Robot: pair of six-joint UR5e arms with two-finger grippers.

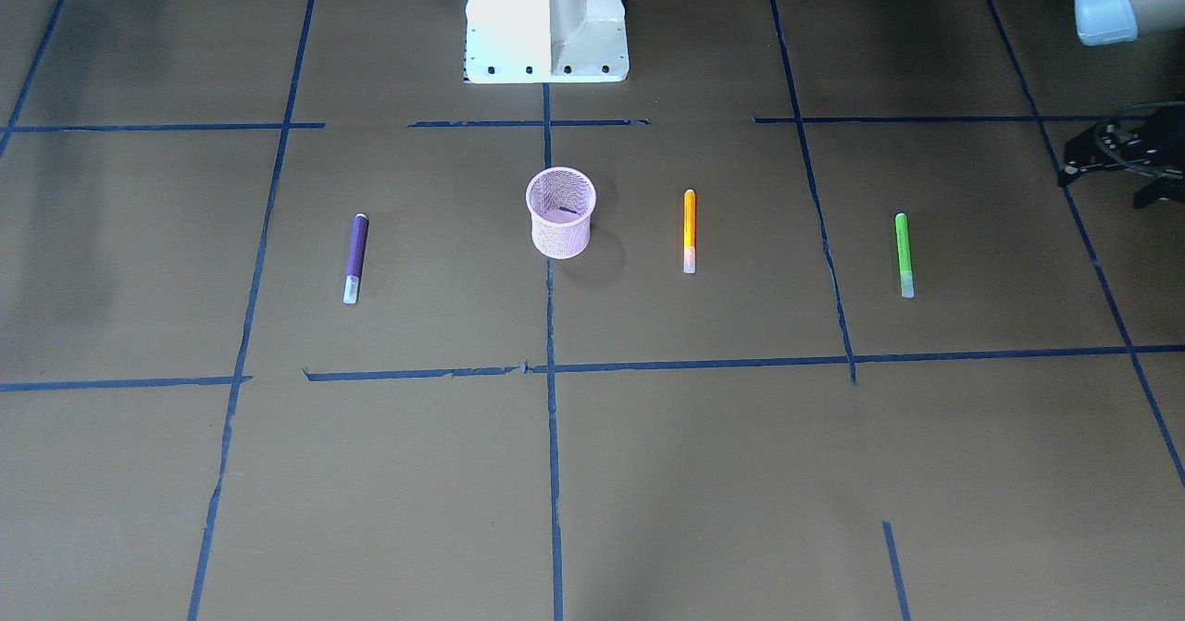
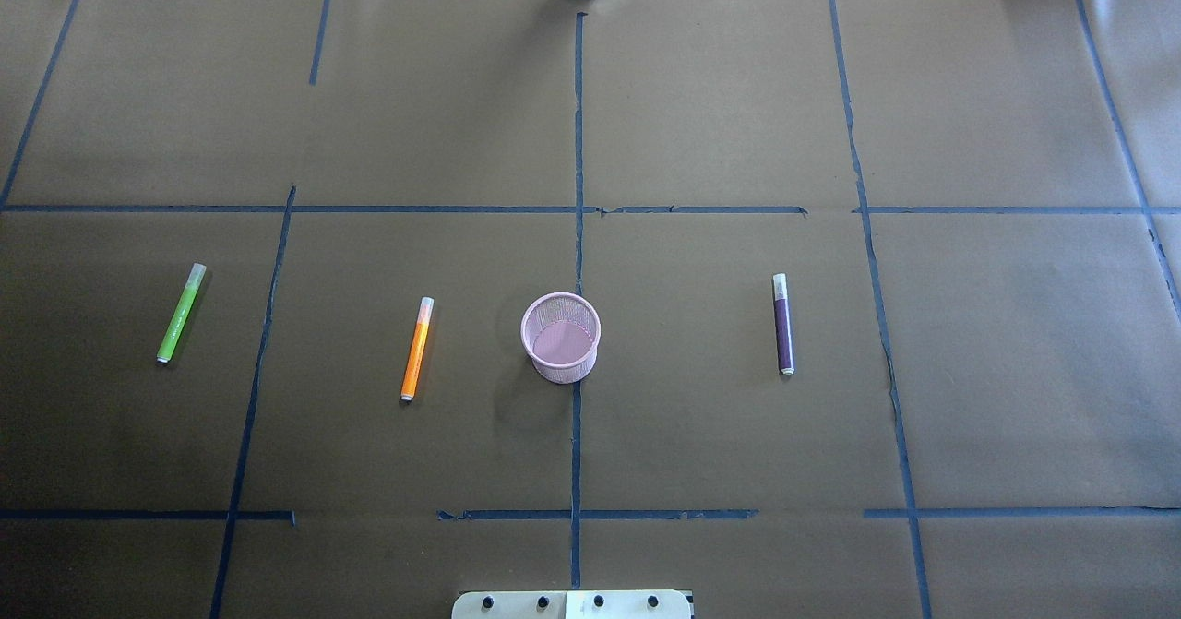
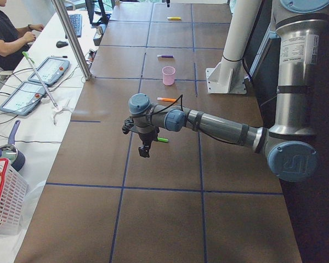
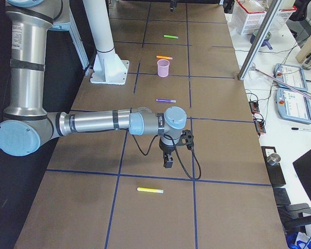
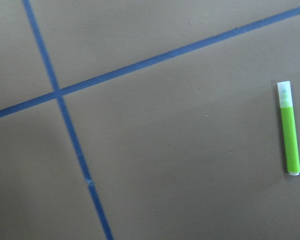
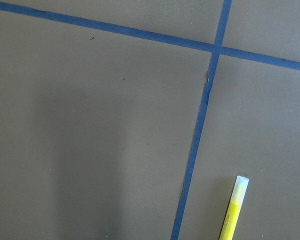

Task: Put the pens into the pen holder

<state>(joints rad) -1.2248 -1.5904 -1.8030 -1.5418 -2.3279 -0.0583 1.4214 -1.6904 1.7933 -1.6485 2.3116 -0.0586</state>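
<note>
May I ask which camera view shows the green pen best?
The left wrist-mounted view: the green pen lies whole, close and unobstructed. The overhead and front-facing views show it whole but small; exterior left has the left gripper partly covering it; exterior right shows a tiny streak.

Left arm (image 3: 219, 126) and right arm (image 4: 93, 123) each reach out level; left gripper (image 3: 145, 152) and right gripper (image 4: 168, 162) hang pointing downward, the left one spread open, whether the right one is spread or closed unclear

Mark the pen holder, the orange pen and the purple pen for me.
pen holder (image 2: 563, 370): overhead exterior view, on the near mesh wall.
orange pen (image 2: 416, 350): overhead exterior view, middle of the barrel.
purple pen (image 2: 783, 326): overhead exterior view, middle of the barrel.
</note>
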